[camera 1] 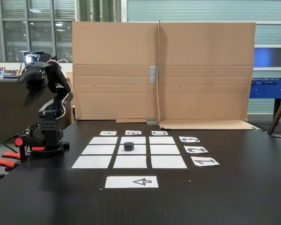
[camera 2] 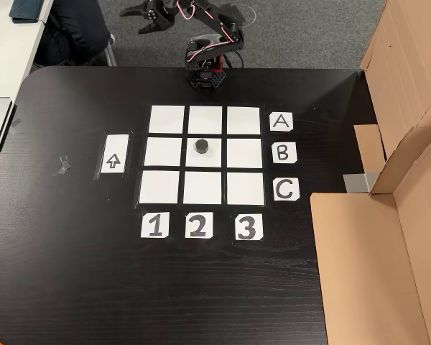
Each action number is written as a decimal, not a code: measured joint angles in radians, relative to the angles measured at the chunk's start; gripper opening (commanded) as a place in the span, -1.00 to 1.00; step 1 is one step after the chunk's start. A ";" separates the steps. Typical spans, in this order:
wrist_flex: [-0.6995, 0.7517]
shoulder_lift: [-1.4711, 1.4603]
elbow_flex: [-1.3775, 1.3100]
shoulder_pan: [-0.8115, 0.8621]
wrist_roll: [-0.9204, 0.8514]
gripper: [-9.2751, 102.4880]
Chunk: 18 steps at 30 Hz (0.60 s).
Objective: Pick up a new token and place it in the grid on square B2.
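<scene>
Since the token is already sitting on square B2, we are judging placement done; the claw is hanging released, apart; only parking remains.

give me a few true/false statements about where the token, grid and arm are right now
1. The token sits on square B2, the centre cell of the grid. True.
2. The end effector is closed on the token. False: it is raised off beyond the table edge in a fixed view, well apart from the token, and its fingers look spread.
3. A second token lies on the arrow sheet. False: that sheet carries only its printed arrow.
4. The cards 1, 2, 3 run along one side of the grid and the cards A, B, C along another. True.
5. The token leans against the cardboard wall. False: it rests flat on the paper, far from the wall.
</scene>
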 measured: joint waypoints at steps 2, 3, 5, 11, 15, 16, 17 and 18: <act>-0.025 0.011 0.061 0.014 0.000 -0.25; -0.034 0.012 0.092 0.018 0.000 -0.27; -0.043 0.026 0.138 0.020 0.012 -0.32; -0.044 0.094 0.241 0.021 0.057 -0.47; -0.037 0.133 0.298 0.021 0.074 -0.61; -0.034 0.141 0.308 0.021 0.078 -0.63; -0.031 0.149 0.316 0.021 0.080 -0.65; -0.025 0.153 0.318 0.021 0.080 -0.69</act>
